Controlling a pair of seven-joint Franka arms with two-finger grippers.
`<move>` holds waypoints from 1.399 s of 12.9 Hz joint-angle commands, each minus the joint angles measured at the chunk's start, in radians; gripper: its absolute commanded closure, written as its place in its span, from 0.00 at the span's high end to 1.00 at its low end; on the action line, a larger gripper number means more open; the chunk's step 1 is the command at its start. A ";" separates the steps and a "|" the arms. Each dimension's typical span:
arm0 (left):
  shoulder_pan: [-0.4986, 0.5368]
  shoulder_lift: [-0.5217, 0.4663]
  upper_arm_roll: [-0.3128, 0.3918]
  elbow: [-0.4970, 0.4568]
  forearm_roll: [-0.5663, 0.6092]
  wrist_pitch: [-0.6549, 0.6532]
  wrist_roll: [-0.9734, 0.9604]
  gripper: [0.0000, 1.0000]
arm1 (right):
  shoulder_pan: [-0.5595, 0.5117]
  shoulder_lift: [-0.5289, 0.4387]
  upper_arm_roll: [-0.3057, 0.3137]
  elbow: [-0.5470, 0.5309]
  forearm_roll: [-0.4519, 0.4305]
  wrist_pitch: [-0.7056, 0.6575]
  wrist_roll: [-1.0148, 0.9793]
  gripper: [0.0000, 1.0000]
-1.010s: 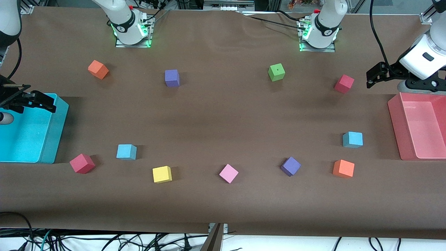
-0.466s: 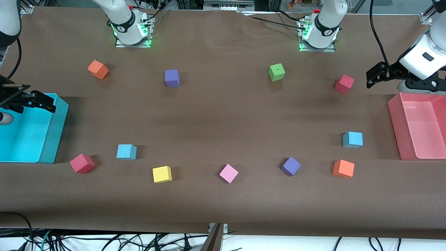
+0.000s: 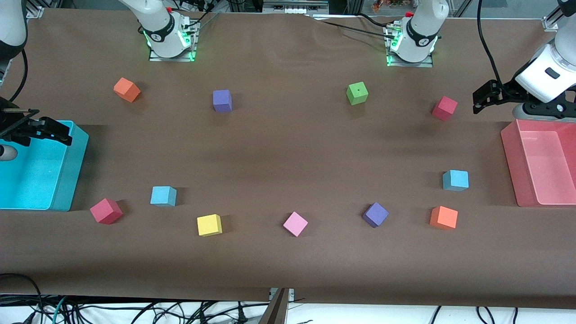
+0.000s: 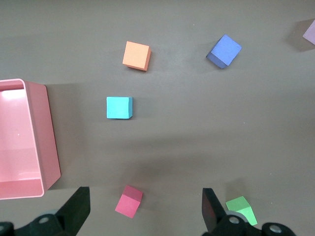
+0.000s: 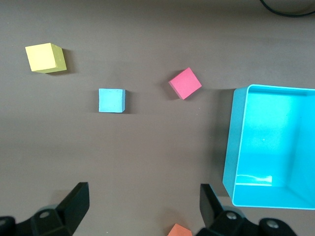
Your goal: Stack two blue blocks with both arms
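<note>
One blue block (image 3: 163, 195) lies on the brown table toward the right arm's end, between a red cube and a yellow cube; it also shows in the right wrist view (image 5: 111, 100). The second blue block (image 3: 456, 180) lies toward the left arm's end, beside the pink bin; it also shows in the left wrist view (image 4: 119, 107). My left gripper (image 3: 482, 97) is open and empty, up in the air over the table near the pink bin's corner (image 4: 146, 209). My right gripper (image 3: 50, 130) is open and empty, up over the cyan bin's edge (image 5: 142, 202).
A cyan bin (image 3: 72, 180) stands at the right arm's end and a pink bin (image 3: 510, 166) at the left arm's end. Other cubes are scattered: orange (image 3: 127, 89), purple (image 3: 222, 100), green (image 3: 357, 93), red (image 3: 444, 108), red (image 3: 106, 210), yellow (image 3: 209, 224), pink (image 3: 295, 223), purple (image 3: 375, 214), orange (image 3: 443, 217).
</note>
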 commanded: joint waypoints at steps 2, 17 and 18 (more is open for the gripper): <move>-0.004 -0.001 0.000 0.017 -0.016 -0.012 -0.006 1.00 | -0.010 -0.017 0.012 -0.014 -0.006 -0.006 0.008 0.99; -0.004 -0.001 0.000 0.017 -0.016 -0.013 -0.004 1.00 | -0.009 0.006 0.014 -0.014 0.000 0.008 0.008 0.99; -0.004 -0.001 0.002 0.017 -0.016 -0.013 -0.004 1.00 | -0.001 0.026 0.017 -0.015 -0.003 0.015 0.008 0.99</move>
